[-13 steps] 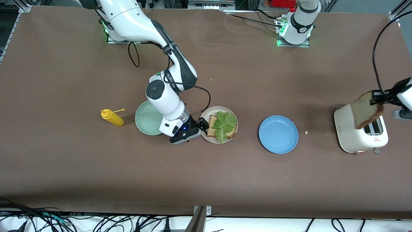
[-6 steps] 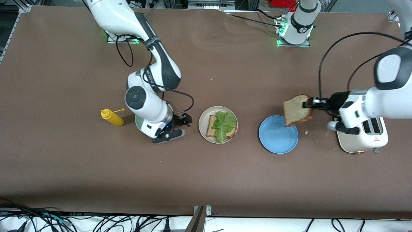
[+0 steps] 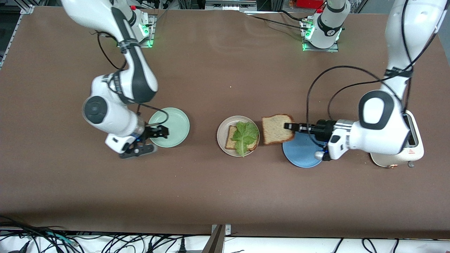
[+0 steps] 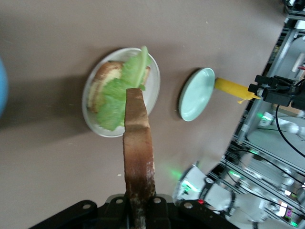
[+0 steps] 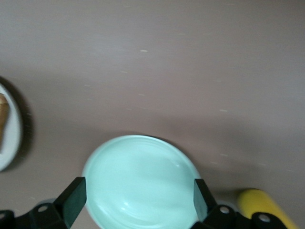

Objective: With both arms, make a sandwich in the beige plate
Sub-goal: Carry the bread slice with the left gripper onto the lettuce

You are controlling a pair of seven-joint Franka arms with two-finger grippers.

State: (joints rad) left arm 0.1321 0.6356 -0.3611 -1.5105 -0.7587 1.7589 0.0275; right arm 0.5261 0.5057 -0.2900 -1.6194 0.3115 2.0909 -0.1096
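Bread [image 3: 276,128], light, soft and crumbly, is pinched by its crust edge in the closed left gripper [image 3: 290,127], held just beside the beige plate [image 3: 222,135] bearing slice and lettuce [image 3: 244,136]. The right gripper [image 3: 159,132] is spread empty over the mint plate [image 3: 175,123].

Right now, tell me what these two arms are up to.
They are building a sandwich on the beige plate, where one bread slice already lies under a lettuce leaf. The left gripper is shut on the second bread slice, holding it in the air between the blue plate and the beige plate. The right gripper hangs open and empty over the mint-green plate. The toaster stands partly hidden under the left forearm.
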